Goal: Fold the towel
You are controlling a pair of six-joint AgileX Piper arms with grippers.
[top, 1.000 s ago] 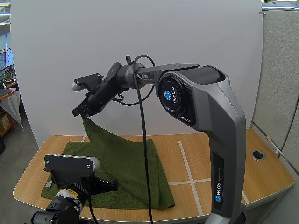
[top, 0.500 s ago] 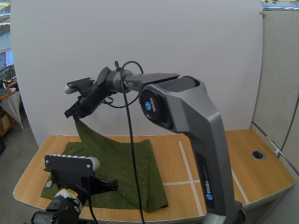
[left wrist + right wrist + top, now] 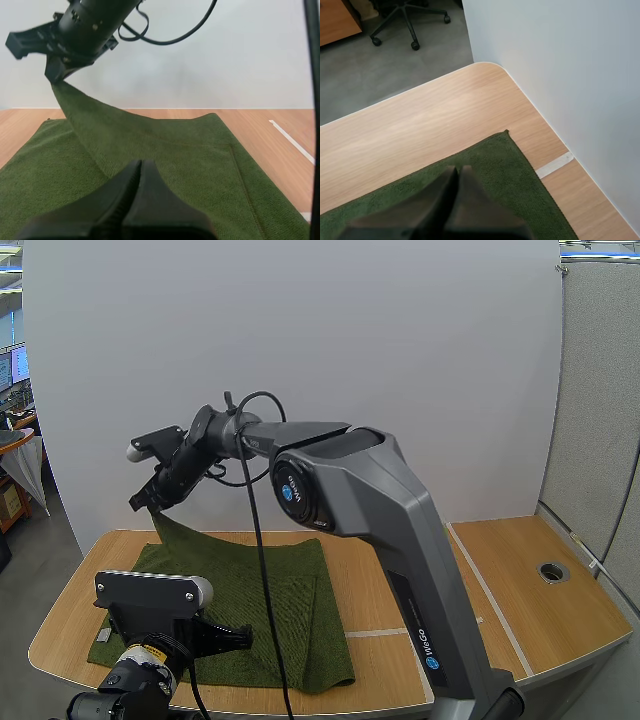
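Towel [image 3: 262, 592] corner pinched aloft by right gripper [image 3: 144, 503] | left gripper [image 3: 236, 636] closed, empty, over towel

1 green towel [image 3: 220, 570], 1 counter [image 3: 530, 570], 2 pincers: left pincer [image 3: 238, 637], right pincer [image 3: 143, 502].
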